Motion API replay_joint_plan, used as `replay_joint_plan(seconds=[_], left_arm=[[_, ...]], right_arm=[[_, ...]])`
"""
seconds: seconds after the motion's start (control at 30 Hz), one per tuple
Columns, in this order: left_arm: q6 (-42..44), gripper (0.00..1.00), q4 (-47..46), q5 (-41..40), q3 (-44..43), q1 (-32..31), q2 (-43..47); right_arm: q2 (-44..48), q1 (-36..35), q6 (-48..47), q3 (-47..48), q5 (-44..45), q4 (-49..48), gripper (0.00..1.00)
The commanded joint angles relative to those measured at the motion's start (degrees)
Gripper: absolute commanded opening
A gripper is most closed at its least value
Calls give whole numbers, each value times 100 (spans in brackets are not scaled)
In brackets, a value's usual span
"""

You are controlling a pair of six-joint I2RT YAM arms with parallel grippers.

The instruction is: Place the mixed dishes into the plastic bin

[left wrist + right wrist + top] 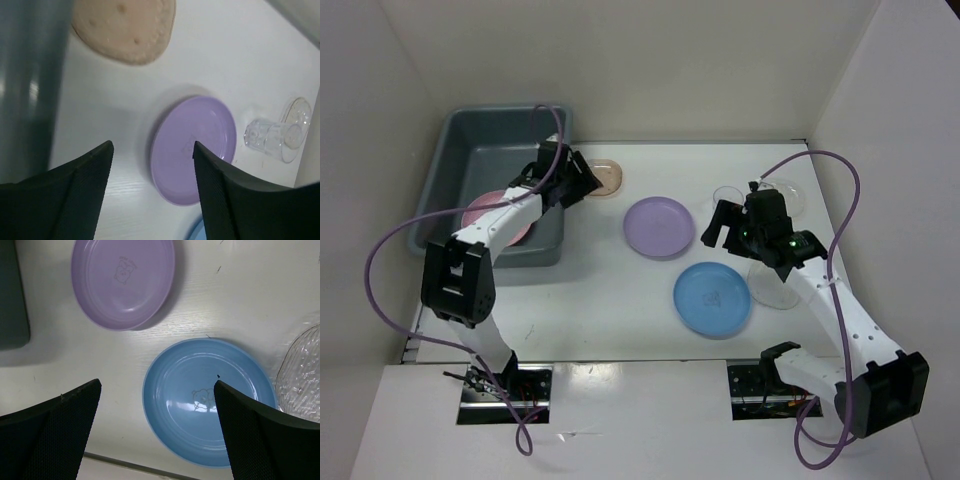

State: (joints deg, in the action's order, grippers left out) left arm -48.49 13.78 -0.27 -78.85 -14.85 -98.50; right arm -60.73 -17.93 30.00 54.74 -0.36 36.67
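Observation:
The grey-blue plastic bin [490,150] stands at the back left with a pink plate [485,215] inside. My left gripper [578,182] is open and empty over the bin's right rim, beside the beige dish [606,177]. In the left wrist view, the gripper [152,150] looks past the bin wall [27,85] at the beige dish [125,27], the purple plate [195,150] and a clear cup [267,137] standing upright. My right gripper [722,226] is open and empty; in its wrist view [157,390] it hangs above the blue plate [210,402], with the purple plate [122,282] beyond.
A clear plate [775,288] lies under my right arm, to the right of the blue plate [712,298], and shows in the right wrist view [302,375]. Another clear plate [782,190] and the cup [725,197] are at the back right. White walls enclose the table.

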Motion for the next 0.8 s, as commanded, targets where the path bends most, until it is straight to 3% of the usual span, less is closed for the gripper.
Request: replay_joint_plan(seconds=[0.0,0.27,0.53,0.77], left_arm=[[-345,71,-551,265,10,-394,-90],[-582,59,-605,-219,-113,-1019,-1022],[-530,55,-174,-1150,-236,-1187,-1532],[-530,46,-244,-1142,-183,-1301,-1804]], right_arm=[[-105,44,-117,72,44,-177,98],[-158,44,-170,125,45,-125,98],[8,44,-170,125,98,-19,98],[61,44,-170,125,150,-19,98]])
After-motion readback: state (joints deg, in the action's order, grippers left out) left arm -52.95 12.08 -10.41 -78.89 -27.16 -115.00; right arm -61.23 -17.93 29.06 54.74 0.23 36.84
